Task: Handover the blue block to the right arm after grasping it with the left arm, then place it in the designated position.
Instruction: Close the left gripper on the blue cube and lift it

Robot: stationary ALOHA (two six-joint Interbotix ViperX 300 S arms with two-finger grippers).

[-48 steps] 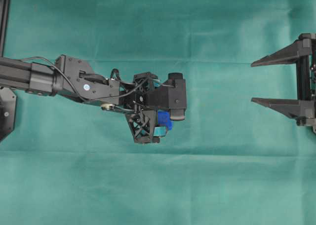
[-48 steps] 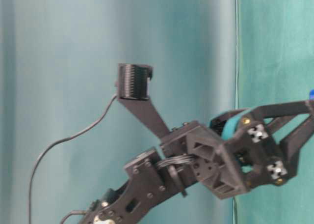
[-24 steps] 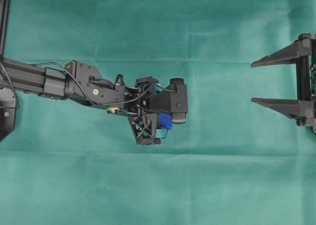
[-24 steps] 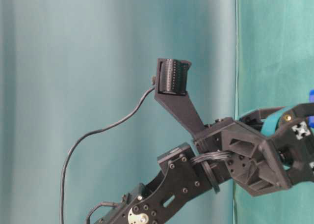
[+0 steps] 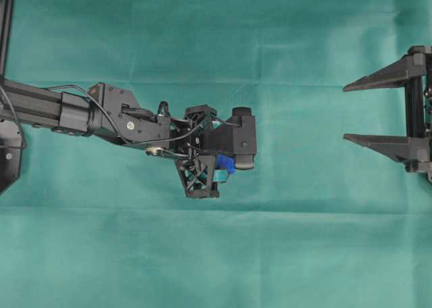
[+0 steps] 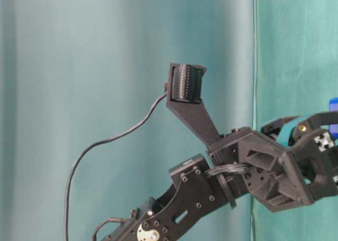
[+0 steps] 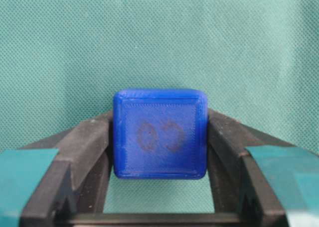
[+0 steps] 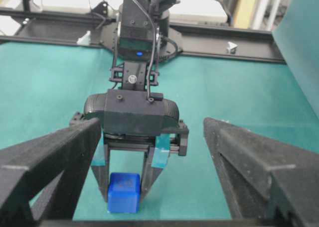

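Note:
The blue block [image 7: 159, 135] sits between the teal-taped fingers [image 7: 227, 137] of my left gripper [image 5: 225, 166]. Both fingers press against its sides, so that gripper is shut on it. In the right wrist view the blue block [image 8: 123, 192] rests on the green cloth under the downward-pointing left arm [image 8: 133, 112]. In the overhead view the blue block [image 5: 225, 163] shows just right of the middle. My right gripper [image 5: 345, 113] stands open at the right edge, far from the block, with nothing between its plain black fingers [image 8: 55, 152]. The designated position does not show in any view.
Green cloth [image 5: 216, 267] covers the whole table. A black frame rail [image 8: 214, 38] runs behind the left arm's base. A teal curtain [image 6: 105, 93] hangs behind the left arm in the table-level view.
The left arm moved slightly down a second ago, then held still. Its jaws have since drawn in onto the blue block. The right gripper has not moved.

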